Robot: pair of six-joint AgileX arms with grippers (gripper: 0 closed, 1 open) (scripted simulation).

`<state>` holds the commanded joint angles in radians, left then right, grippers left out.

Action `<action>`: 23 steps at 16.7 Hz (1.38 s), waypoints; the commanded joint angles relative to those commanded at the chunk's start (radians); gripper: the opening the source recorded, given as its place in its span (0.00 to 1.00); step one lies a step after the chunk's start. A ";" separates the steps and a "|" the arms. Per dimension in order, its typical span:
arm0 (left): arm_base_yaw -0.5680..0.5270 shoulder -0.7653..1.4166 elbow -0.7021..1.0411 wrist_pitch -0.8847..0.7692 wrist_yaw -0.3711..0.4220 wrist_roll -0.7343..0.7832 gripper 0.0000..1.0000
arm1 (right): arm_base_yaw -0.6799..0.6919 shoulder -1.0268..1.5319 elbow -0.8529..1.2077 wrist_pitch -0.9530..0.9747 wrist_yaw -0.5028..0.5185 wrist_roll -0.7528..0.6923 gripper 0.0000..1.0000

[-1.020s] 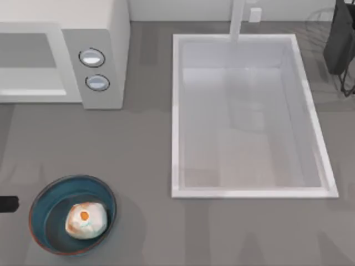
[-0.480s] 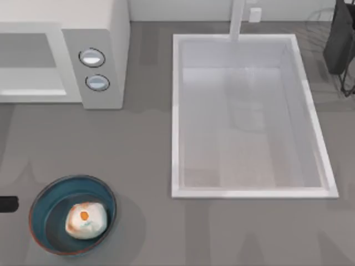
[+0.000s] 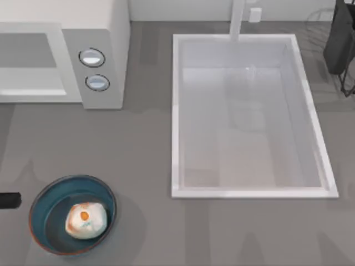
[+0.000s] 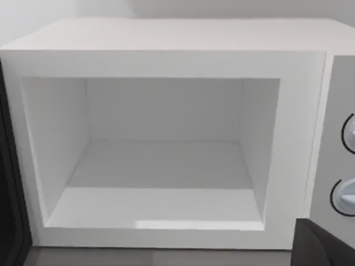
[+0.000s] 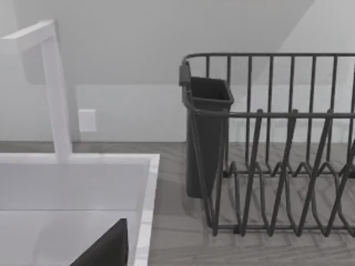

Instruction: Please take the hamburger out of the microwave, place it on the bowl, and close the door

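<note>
Top view: the counter [image 3: 144, 149] carries the sink [image 3: 176, 122] at right and the microwave [image 3: 102, 33] at upper left, cavity open. The bowl [image 3: 40, 195] sits at lower left with the hamburger [image 3: 86, 219] inside it. My left hand [image 3: 10, 200] shows as a dark tip just beside the bowl; I cannot tell its opening.

Grey table [image 3: 144, 149] (microwave [image 3: 100, 33], bowl [image 3: 41, 191])

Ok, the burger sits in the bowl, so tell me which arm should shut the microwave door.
Left, probably. Its wrist camera faces the open, empty cavity of the large white boxy microwave, which stands at the table's left. The small whitish-cream hamburger already lies in the round blue-teal bowl. The right wrist view faces the dark wire dish rack.
</note>
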<state>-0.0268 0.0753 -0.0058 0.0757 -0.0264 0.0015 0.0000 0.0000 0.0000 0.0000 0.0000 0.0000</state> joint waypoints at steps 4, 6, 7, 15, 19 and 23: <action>-0.050 0.159 -0.011 0.177 -0.050 0.002 0.00 | 0.000 0.000 0.000 0.000 0.000 0.000 1.00; -0.070 0.217 -0.016 0.240 -0.069 0.003 0.00 | 0.000 0.000 0.000 0.000 0.000 0.000 1.00; -0.076 0.238 -0.017 0.261 -0.076 0.004 0.00 | 0.000 0.000 0.000 0.000 0.000 0.000 1.00; -0.119 0.289 0.002 0.303 -0.120 0.005 0.00 | 0.000 0.000 0.000 0.000 0.000 0.000 1.00; -0.271 0.424 0.054 0.380 -0.271 0.007 0.00 | 0.000 0.000 0.000 0.000 0.000 0.000 1.00; -0.317 0.468 0.075 0.404 -0.317 0.008 0.00 | 0.000 0.000 0.000 0.000 0.000 0.000 1.00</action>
<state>-0.3436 0.5430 0.0690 0.4798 -0.3434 0.0094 0.0000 0.0000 0.0000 0.0000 0.0000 0.0000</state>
